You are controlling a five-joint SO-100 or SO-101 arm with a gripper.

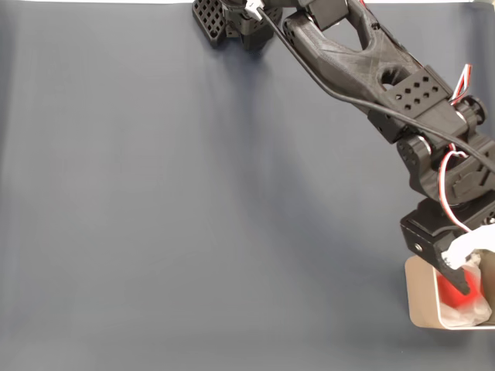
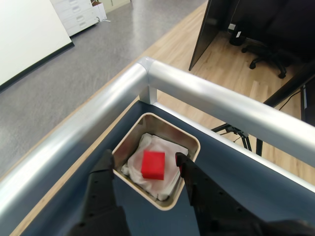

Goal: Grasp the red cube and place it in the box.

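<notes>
The red cube [image 2: 153,164] lies on crumpled white material inside the box [image 2: 193,141], a pale metallic container with rounded corners. In the wrist view my gripper [image 2: 143,162] hovers above the box, its two black fingers spread to either side of the cube and touching nothing. In the fixed view the box [image 1: 421,297] sits at the table's lower right corner, partly covered by my gripper [image 1: 464,282], and a patch of red from the cube [image 1: 451,299] shows inside it.
A dark blue-grey mat [image 1: 193,201] covers the table. A thick aluminium rail [image 2: 211,96] runs along the table edges right behind the box. The arm's base [image 1: 232,19] stands at the top of the fixed view.
</notes>
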